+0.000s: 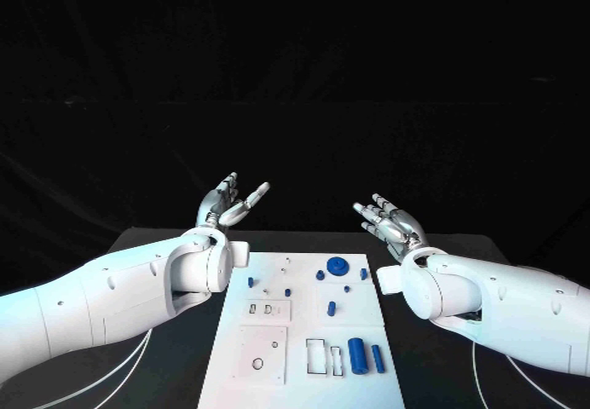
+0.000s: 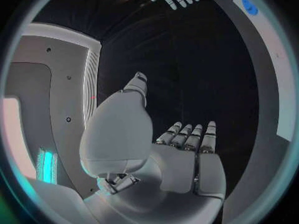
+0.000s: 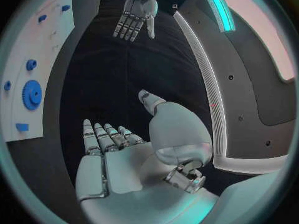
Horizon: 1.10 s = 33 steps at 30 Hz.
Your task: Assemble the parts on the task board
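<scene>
**Both hands raised and empty, no part picked up yet**

The left hand (image 1: 228, 202) is lifted off the table beyond the board's far left corner, fingers spread and holding nothing; the right hand (image 1: 389, 221) is raised beyond the far right corner, fingers likewise apart and empty; its wrist view shows the palm bare (image 3: 118, 159). Between the two arms lies the task board (image 1: 234, 366), a white plate running down the middle of the black table (image 1: 160, 358). A blue gear (image 1: 338, 266) sits near the board's far edge with small blue pegs (image 1: 332, 308) around it; a thick blue cylinder (image 1: 358, 355) and a thinner blue rod (image 1: 378, 359) lie by the near right corner. Judging by this, assembly has not begun; the next move calls for one hand to come down over a loose part and close on it.
</scene>
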Each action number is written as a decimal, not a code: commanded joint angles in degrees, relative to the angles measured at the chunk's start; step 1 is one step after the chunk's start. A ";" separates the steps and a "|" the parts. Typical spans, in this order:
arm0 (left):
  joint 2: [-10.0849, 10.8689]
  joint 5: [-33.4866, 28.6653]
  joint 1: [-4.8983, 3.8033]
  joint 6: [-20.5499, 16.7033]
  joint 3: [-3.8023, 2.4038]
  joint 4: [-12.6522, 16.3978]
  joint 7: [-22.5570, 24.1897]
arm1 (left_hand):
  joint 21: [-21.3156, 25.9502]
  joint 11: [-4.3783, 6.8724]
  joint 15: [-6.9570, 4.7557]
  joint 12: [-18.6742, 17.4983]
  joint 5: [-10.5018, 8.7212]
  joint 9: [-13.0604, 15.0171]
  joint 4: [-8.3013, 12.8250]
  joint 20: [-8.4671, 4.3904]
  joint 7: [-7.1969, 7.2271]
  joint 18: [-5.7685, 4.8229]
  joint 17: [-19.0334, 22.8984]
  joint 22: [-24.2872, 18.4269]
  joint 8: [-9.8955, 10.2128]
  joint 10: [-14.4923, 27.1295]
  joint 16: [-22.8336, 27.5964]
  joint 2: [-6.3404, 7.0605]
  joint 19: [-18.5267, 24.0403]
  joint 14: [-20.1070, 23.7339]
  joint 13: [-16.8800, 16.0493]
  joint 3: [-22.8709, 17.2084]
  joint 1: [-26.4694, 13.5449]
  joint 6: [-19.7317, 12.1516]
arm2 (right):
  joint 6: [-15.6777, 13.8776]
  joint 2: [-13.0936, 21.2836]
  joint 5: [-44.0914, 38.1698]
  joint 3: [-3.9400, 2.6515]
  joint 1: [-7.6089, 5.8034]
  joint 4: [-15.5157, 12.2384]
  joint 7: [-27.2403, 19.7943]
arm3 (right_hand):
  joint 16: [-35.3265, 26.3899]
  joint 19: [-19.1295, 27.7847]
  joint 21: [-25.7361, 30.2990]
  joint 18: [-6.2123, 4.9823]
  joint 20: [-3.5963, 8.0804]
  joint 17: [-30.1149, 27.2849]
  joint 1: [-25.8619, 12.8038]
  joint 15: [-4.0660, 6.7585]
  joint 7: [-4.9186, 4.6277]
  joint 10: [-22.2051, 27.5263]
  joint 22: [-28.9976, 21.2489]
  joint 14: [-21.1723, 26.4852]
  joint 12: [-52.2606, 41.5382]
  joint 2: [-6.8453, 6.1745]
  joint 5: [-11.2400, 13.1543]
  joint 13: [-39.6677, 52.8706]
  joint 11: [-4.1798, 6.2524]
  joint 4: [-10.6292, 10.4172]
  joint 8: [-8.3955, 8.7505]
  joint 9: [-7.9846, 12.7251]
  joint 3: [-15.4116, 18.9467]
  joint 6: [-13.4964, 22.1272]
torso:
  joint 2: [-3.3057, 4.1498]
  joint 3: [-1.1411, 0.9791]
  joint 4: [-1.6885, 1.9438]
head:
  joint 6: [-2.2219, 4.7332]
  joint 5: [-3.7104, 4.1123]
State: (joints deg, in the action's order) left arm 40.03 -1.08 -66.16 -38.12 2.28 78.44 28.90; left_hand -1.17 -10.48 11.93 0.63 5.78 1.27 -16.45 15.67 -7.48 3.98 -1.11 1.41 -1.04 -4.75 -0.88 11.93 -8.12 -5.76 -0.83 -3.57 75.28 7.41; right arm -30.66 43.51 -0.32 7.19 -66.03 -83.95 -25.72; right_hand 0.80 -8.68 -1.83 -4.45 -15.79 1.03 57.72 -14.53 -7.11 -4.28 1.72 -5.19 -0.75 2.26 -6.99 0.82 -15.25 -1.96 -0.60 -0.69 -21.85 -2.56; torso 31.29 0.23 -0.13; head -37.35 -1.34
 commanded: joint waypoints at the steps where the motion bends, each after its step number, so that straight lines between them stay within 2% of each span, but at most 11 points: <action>1: -0.19 -0.33 -0.07 3.07 0.00 -0.01 0.96 | -0.43 -0.91 0.93 0.34 0.16 0.22 -0.83 1.03 -6.29 1.02 -0.19 0.13 -0.41 -0.50 -0.31 -0.32 -0.28 -0.38 -0.15 -0.60 2.89 1.04 | 12.03 -0.27 -2.25 0.77 -0.86 0.97 2.91 | 1.46 -2.24 -1.21 -0.52 -1.03 0.95 4.81 -1.19 -10.23 -4.61 0.67 -4.33 -1.10 0.29 -1.53 0.68 -0.95 2.23 -1.25 -0.87 -2.41 -3.50 | 0.00 0.01 0.00 | 0.00 -0.01; 3: -0.19 -0.33 -0.07 3.07 0.00 -0.01 0.96 | -0.62 -1.18 1.16 0.45 -0.13 0.33 -0.79 1.05 -6.56 1.18 -0.33 0.25 -0.56 -1.04 -0.48 -1.25 -0.73 -1.01 -0.23 -1.25 3.02 1.54 | 14.13 -0.39 -2.50 1.42 -1.41 1.53 3.42 | 2.52 -4.42 -2.33 -0.44 -0.98 1.67 6.65 -1.10 -10.21 -8.82 1.25 -8.14 -1.82 -0.26 -1.38 1.07 -0.98 4.04 -2.54 -1.76 -3.22 -6.99 | 0.00 0.01 0.00 | 0.00 -0.01; 9: -0.19 -0.33 -0.07 3.07 0.00 -0.01 0.96 | -2.20 -2.51 2.09 1.21 -0.61 1.19 -0.65 1.12 -7.78 2.18 -1.48 1.09 -1.77 -5.43 -1.98 -3.52 -4.41 -6.42 -0.77 -3.33 3.85 5.67 | 16.70 -0.53 -2.81 2.21 -2.07 2.21 4.05 | 4.96 -9.06 -4.68 -0.99 -1.00 3.18 9.40 -0.43 -10.19 -17.13 2.38 -16.67 -3.05 -0.96 -1.38 1.63 -0.59 6.62 -4.82 -3.25 -4.43 -13.12 | 0.00 0.01 0.00 | 0.00 -0.01; 10: 2.91 -0.36 -0.13 6.16 0.01 2.54 1.15 | -3.95 -3.63 2.93 2.14 -1.02 1.93 -0.60 1.22 -8.77 1.96 -2.67 1.97 -2.93 -10.05 -3.93 -5.10 -8.58 -12.32 -1.27 -4.64 4.22 9.27 | 9.06 0.03 -18.58 2.21 -2.45 4.05 -0.07 | 7.41 -13.87 -6.89 -1.85 -0.83 4.53 10.79 0.44 -10.06 -24.37 3.45 -24.31 -4.42 -1.53 -1.46 2.23 0.00 8.07 -6.75 -4.43 -5.00 -18.20 | 0.83 0.27 -0.34 | -1.55 -0.37; 12: 3.16 -0.36 -0.15 6.30 0.01 2.62 1.32 | -6.49 -4.34 2.36 3.28 -1.25 2.89 -0.47 1.15 -9.20 2.01 -3.72 3.17 -4.48 -16.10 -5.76 -6.21 -14.63 -17.91 -1.76 -5.71 4.75 13.85 | 8.49 0.09 -20.35 2.20 -2.60 4.19 -0.12 | 8.37 -16.10 -7.92 -2.30 -0.84 5.03 11.26 0.86 -10.06 -28.95 3.86 -27.96 -4.94 -1.80 -1.38 2.38 0.27 8.74 -7.60 -4.97 -5.29 -20.86 | 1.03 0.30 -0.39 | -1.63 -0.31; 14: 3.37 -0.36 -0.16 6.78 0.01 2.62 1.39 | -10.77 -4.19 1.46 4.52 -1.45 3.98 -0.39 1.01 -9.01 3.08 -5.57 5.09 -6.26 -23.25 -9.01 -7.02 -24.64 -27.42 -2.20 -6.50 5.14 18.94 | 8.16 0.15 -21.69 2.19 -2.77 4.28 -0.02 | 8.91 -17.90 -8.68 -2.45 -0.84 5.32 11.82 1.05 -10.03 -31.34 4.17 -30.57 -4.90 -2.09 -1.43 2.39 0.46 9.49 -8.02 -5.26 -5.62 -22.54 | 1.20 0.35 -0.37 | -1.67 -0.21; 15: 3.52 -0.37 -0.18 7.10 0.01 2.62 1.43 | -12.90 -4.16 0.83 6.12 -1.59 4.92 -0.32 0.94 -9.02 4.14 -6.83 5.85 -7.87 -30.77 -11.35 -7.63 -29.06 -34.02 -2.76 -6.84 4.94 23.35 | 8.02 0.19 -22.44 2.19 -2.88 4.32 0.12 | 9.15 -18.25 -8.83 -2.49 -0.83 5.45 11.96 1.12 -10.04 -32.36 4.23 -31.55 -4.98 -2.18 -1.48 2.45 0.49 9.69 -8.20 -5.38 -5.72 -23.17 | 1.31 0.36 -0.33 | -1.65 -0.12; 18: 3.96 -0.37 -0.24 7.90 0.01 2.70 1.38 | -14.74 -2.96 -0.45 7.26 -1.72 6.66 -0.26 0.88 -8.12 5.66 -7.45 6.04 -10.85 -40.66 -12.59 -8.02 -33.01 -38.01 -2.94 -6.90 4.34 31.33 | 7.76 0.25 -24.12 2.18 -3.18 4.45 0.58 | 9.65 -19.14 -9.28 -2.71 -0.82 5.66 12.17 1.33 -10.00 -35.61 4.35 -34.05 -4.94 -2.43 -1.56 2.55 0.68 10.24 -8.58 -5.65 -6.05 -25.10 | 1.49 0.40 -0.27 | -1.75 -0.09; 22: 4.87 -0.37 -0.34 8.81 0.00 3.35 1.26 | -15.18 -2.32 -1.05 6.87 -1.77 7.58 -0.19 0.84 -7.62 6.17 -7.69 5.76 -12.47 -43.41 -12.85 -8.21 -34.45 -39.87 -2.91 -7.17 4.67 35.70 | 7.40 0.31 -27.10 2.17 -3.72 4.77 1.30 | 10.96 -25.41 -12.26 -3.41 -0.78 6.16 12.13 2.03 -9.94 -41.67 5.67 -38.66 -5.23 -2.76 -1.67 2.89 1.07 10.71 -9.60 -6.31 -6.42 -29.28 | 1.94 0.50 -0.12 | -1.71 -0.05; 29: 6.58 -0.38 -0.68 10.15 -0.08 5.38 0.90 | -15.64 -1.62 -1.79 6.76 -1.82 7.95 -0.11 0.65 -7.22 6.49 -8.14 5.43 -13.30 -46.86 -13.41 -8.12 -35.98 -42.45 -2.95 -7.63 5.42 37.72 | 7.69 0.17 -33.77 2.15 -4.80 5.81 2.45 | 12.80 -28.01 -14.30 -4.78 -0.71 6.49 12.32 3.45 -9.38 -48.11 6.24 -43.52 -5.28 -4.00 -1.48 2.89 2.16 11.95 -12.21 -7.82 -7.97 -39.69 | 2.98 0.72 0.25 | -1.58 0.18; 33: 7.85 -0.38 -0.90 11.17 -0.22 7.17 0.61 | -16.86 -0.93 -2.72 6.62 -1.85 8.13 0.00 0.00 -6.74 6.62 -9.29 5.52 -13.71 -49.57 -14.62 -7.64 -38.49 -45.87 -3.01 -8.10 6.35 39.19 | 8.75 -0.02 -40.55 2.11 -5.54 6.48 4.44 | 13.71 -29.61 -15.50 -5.55 -0.65 6.67 12.49 4.32 -8.68 -50.78 6.62 -46.04 -5.26 -5.23 -1.26 2.89 2.96 12.72 -12.85 -8.10 -8.82 -42.86 | 3.82 0.88 0.40 | -1.47 0.37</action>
State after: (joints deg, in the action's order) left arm 47.78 -1.37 -66.91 -29.77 2.14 85.13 29.11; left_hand -17.78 -11.49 9.32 7.52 4.29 9.34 -16.43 15.77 -11.78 9.76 -10.17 6.91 -14.46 -53.77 -15.23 4.28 -46.13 -50.97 -3.79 -11.35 81.10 46.17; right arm -22.83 43.57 -32.46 9.34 -71.43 -77.60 -23.06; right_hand 12.89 -35.04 -15.20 -8.00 -16.49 7.30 69.90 -11.47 -10.37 -49.47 7.62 -46.47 -5.55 -1.28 -8.43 3.59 -13.38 9.36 -11.90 -7.95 -29.51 -38.72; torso 34.41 0.96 0.12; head -38.89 -1.05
